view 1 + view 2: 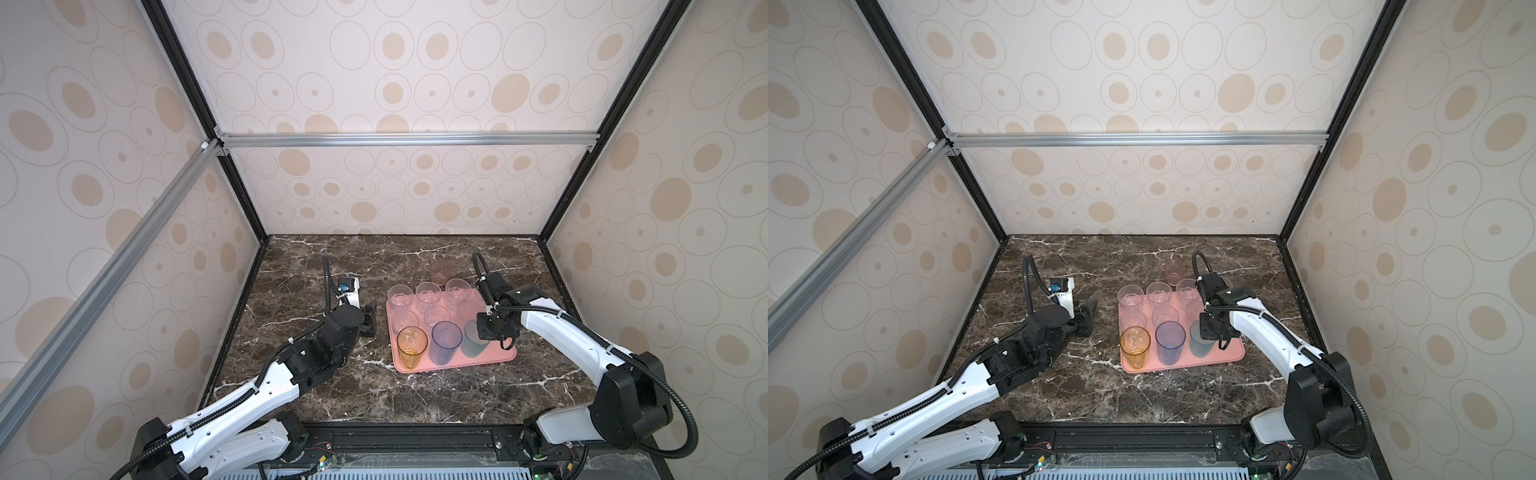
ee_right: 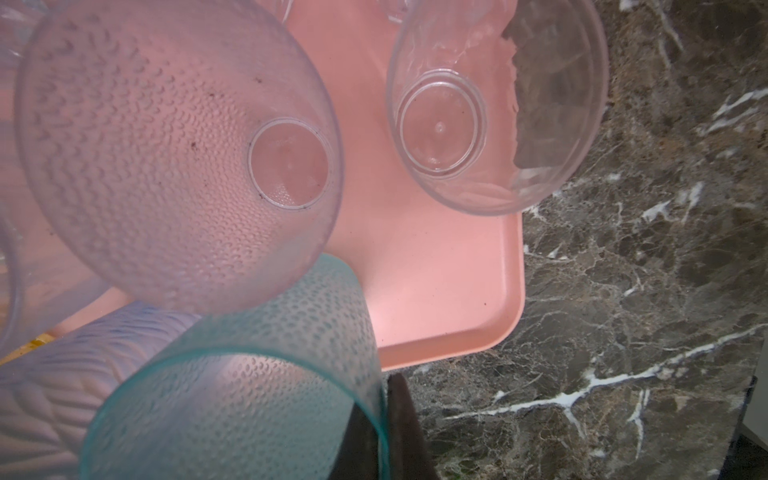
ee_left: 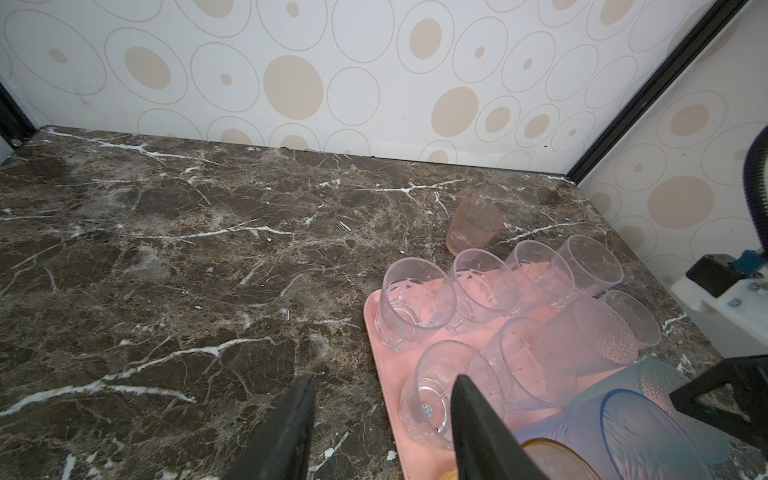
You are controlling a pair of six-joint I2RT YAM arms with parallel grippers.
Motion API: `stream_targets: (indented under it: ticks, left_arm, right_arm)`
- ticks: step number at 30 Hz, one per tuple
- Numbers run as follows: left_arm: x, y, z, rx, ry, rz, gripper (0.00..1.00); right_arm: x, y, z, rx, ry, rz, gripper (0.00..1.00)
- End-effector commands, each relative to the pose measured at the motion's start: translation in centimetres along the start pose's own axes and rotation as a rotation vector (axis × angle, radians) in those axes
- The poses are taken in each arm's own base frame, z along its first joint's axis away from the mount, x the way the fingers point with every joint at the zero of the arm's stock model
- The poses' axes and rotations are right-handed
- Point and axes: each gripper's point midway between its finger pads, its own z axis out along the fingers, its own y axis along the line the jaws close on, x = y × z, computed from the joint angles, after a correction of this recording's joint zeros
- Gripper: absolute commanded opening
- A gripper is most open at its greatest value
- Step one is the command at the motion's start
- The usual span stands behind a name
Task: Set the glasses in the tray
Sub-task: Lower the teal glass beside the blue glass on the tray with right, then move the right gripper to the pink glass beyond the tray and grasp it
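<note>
Where the right arm reaches in over the flat salmon-pink rectangular tray (image 1: 496, 358), the right tool (image 2: 380, 424) is pinched tight on the rim of the tall teal-green dimpled tumbler (image 1: 471, 348). The right wrist view shows one finger inside the wall and one outside. That tumbler is upright at the tray's near right corner. Whether its base rests on the tray or hangs just above it, I cannot tell.

Beside it along the near edge stand a blue-grey ribbed tumbler (image 1: 446, 343) and, at the near left corner, an amber-yellow tumbler (image 1: 411, 347). Behind these, short clear glasses (image 1: 401, 296) fill the rest of the tray in rows. A frosted whitish dimpled tumbler (image 2: 166, 158) stands just behind the teal one.

One pale pink tumbler (image 1: 441, 271) stands alone on the dark brown marble tabletop (image 1: 332, 395), just beyond the tray's far edge.

The left tool (image 3: 384, 380) hovers high over the tabletop just left of the tray. Its fingers are about half apart with nothing between them.
</note>
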Motion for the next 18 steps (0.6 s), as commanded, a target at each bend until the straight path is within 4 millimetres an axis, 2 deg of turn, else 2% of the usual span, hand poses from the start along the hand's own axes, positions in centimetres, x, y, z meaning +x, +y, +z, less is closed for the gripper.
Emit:
stream_targets:
  ticks: [1,6,11,14,16,18]
  left_arm:
    - [-0.5,-0.5,-0.1,0.014,-0.019,-0.011,0.53]
    - [-0.6,-0.3,-0.2,0.011,-0.021,-0.010,0.53]
    - [-0.9,0.0,-0.6,-0.003,-0.032,-0.013,0.53]
    - [-1.8,0.4,-1.0,-0.026,-0.051,0.000,0.53]
    - [-2.4,0.4,-1.1,-0.039,-0.062,0.018,0.53]
    - [-3.0,0.2,-1.0,-0.046,-0.070,0.034,0.53]
  right_arm:
    - [1.1,-0.5,-0.1,0.024,0.033,-0.001,0.09]
    - [0.9,-0.7,-1.4,0.026,0.025,-0.006,0.23]
    - [-0.6,-0.8,-5.4,0.004,-0.036,-0.023,0.35]
    - [-2.7,-0.6,-8.6,-0.014,-0.112,-0.038,0.38]
    - [-5.0,-0.3,-11.1,-0.028,-0.185,-0.033,0.38]
    - [-7.0,0.2,-12.6,-0.049,-0.239,-0.023,0.39]
